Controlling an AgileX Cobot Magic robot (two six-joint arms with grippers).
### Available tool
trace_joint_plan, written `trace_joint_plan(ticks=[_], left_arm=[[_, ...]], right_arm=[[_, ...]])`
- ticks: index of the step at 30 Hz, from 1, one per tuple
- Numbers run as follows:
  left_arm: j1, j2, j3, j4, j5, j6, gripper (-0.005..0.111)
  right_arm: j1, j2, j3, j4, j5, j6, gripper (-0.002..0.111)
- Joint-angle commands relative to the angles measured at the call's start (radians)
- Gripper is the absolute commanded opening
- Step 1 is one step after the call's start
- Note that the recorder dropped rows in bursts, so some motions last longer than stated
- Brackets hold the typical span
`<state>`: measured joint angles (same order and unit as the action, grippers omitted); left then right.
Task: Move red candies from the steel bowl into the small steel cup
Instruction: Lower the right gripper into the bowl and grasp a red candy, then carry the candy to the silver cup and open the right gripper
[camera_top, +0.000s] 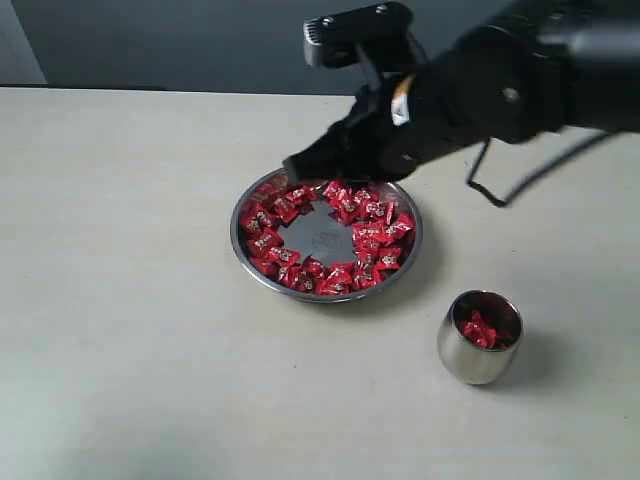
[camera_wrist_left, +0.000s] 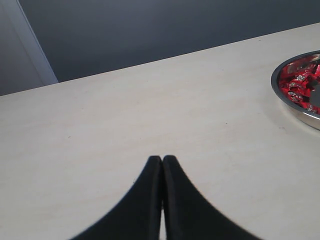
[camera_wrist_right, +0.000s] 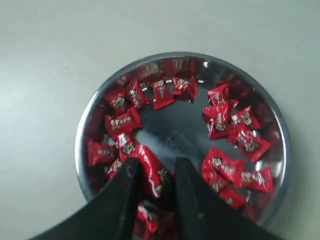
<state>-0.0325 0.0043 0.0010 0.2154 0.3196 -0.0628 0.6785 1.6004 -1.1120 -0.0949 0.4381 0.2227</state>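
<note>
One red candy (camera_wrist_right: 148, 159) is pinched by the right gripper (camera_wrist_right: 157, 166); the left gripper (camera_wrist_left: 162, 160) is closed, empty. Likely light and slippery, it is best held mid-body.

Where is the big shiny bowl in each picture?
Exterior view: steel bowl at centre, beside the small steel cup.
Left wrist view: only part of the bowl, cut off at the frame edge.
Right wrist view: bowl fills the picture, under the end effector.
Shared landmark: red candies inside.
</note>
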Motion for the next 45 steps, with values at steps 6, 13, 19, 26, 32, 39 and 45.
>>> trace_joint_plan(ticks=[6, 13, 19, 26, 32, 39, 45], left_arm=[[0.0, -0.004, -0.001, 0.001, -0.007, -0.005, 0.0], [0.0, -0.004, -0.001, 0.001, -0.007, -0.005, 0.0], [0.0, -0.004, -0.001, 0.001, -0.007, -0.005, 0.0], [0.0, -0.004, -0.001, 0.001, -0.007, -0.005, 0.0], [0.0, -0.004, -0.001, 0.001, -0.007, -0.005, 0.0], [0.0, -0.004, -0.001, 0.001, -0.007, -0.005, 0.0], [0.0, -0.004, -0.001, 0.001, -0.007, -0.005, 0.0]], right_arm=[[-0.045, -0.418, 0.497, -0.123, -0.025, 0.223, -0.001], [-0.05, -0.355, 0.537, -0.138, -0.015, 0.227, -0.001], [-0.05, -0.302, 0.537, -0.174, 0.014, 0.227, -0.001], [-0.05, -0.293, 0.537, -0.201, 0.022, 0.223, 0.017], [-0.05, -0.293, 0.537, -0.213, 0.022, 0.223, 0.033], [-0.05, -0.293, 0.534, -0.222, -0.036, 0.223, 0.033], [-0.05, -0.282, 0.454, -0.229, -0.218, 0.223, 0.033]])
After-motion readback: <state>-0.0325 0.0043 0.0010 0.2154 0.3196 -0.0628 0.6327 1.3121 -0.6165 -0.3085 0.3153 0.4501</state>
